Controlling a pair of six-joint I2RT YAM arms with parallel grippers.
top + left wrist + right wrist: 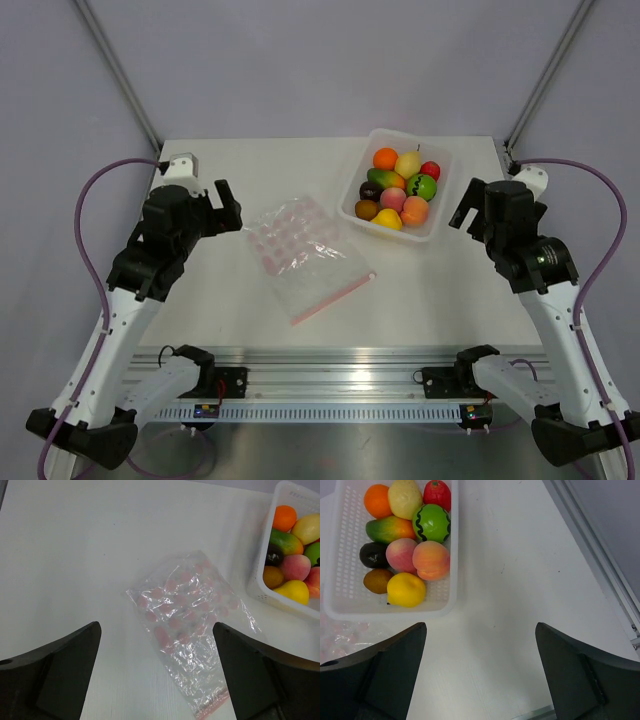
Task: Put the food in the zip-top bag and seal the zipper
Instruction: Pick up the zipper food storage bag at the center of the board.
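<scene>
- A flat, matt white surface point(250, 320) stands between plain pale-grey walls point(300, 60), with a ribbed metal rail point(320, 362) along its near edge.
- The clear, crinkly bag point(300, 245), dotted pink, lies flat mid-surface, its straight pink zipper point(335, 297) towards the rail.
- Glossy, rounded toy fruits point(398, 190) fill a perforated white plastic tray point(398, 233) just beside the bag.
- The left gripper point(230, 207) and the right gripper point(463, 207) hover either side, jaws spread wide, holding nothing.
</scene>
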